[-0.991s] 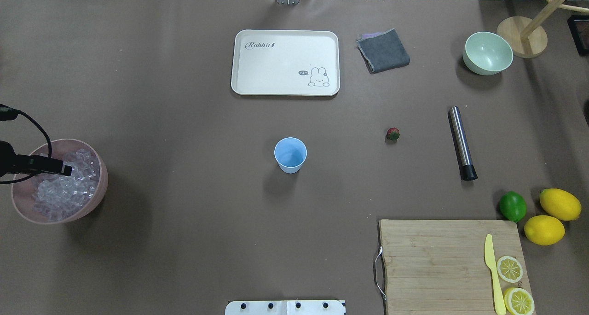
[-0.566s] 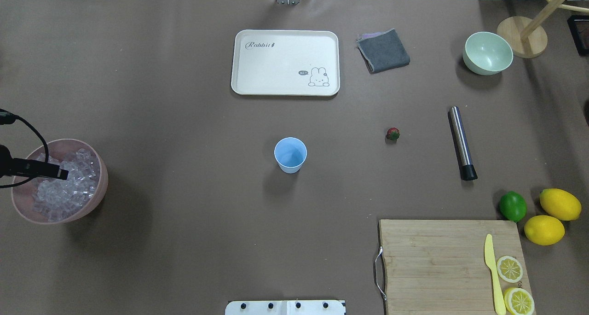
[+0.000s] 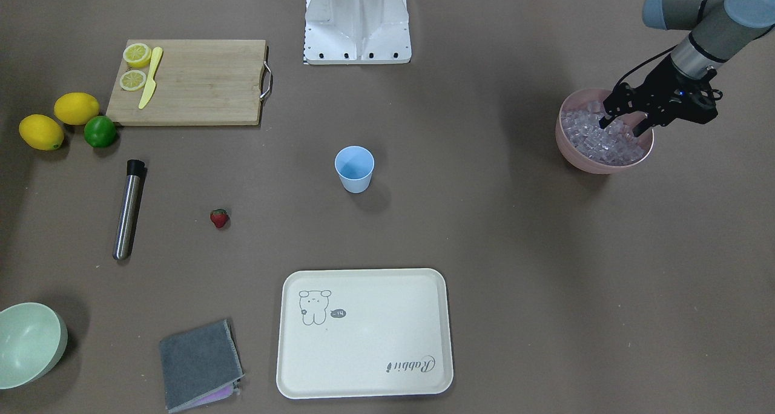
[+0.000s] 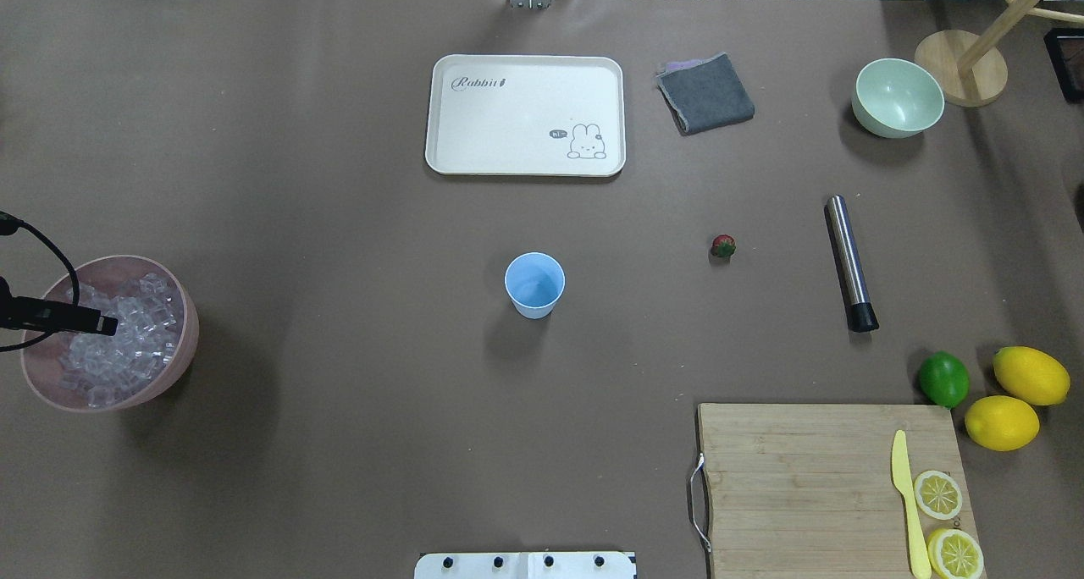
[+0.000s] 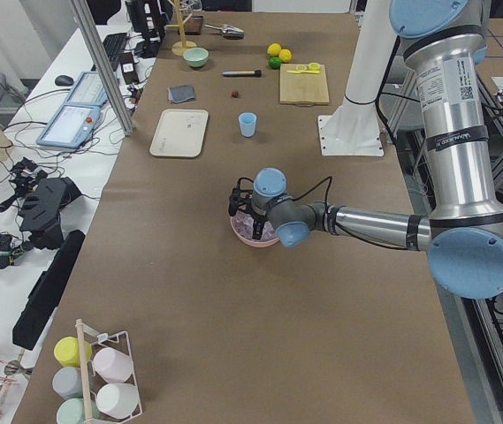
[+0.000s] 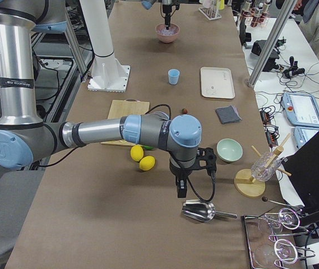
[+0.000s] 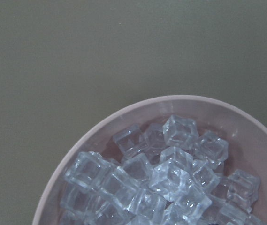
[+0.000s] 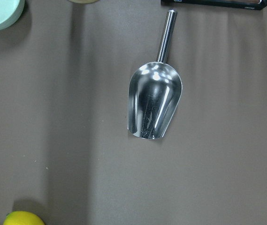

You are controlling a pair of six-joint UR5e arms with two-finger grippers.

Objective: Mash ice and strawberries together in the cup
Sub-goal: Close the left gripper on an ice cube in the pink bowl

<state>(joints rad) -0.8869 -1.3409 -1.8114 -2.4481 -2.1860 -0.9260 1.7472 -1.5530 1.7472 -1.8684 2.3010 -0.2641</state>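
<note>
Left claw (image 3: 621,128) over ice (image 3: 590,138)

light-blue cup (image 4: 534,284), red strawberry (image 4: 722,245), pink bowl (image 4: 188,342)

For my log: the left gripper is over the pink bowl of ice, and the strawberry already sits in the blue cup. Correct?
No. The overhead view shows the strawberry on the table, apart from the cup. The left gripper is over the pink bowl of ice.
</note>
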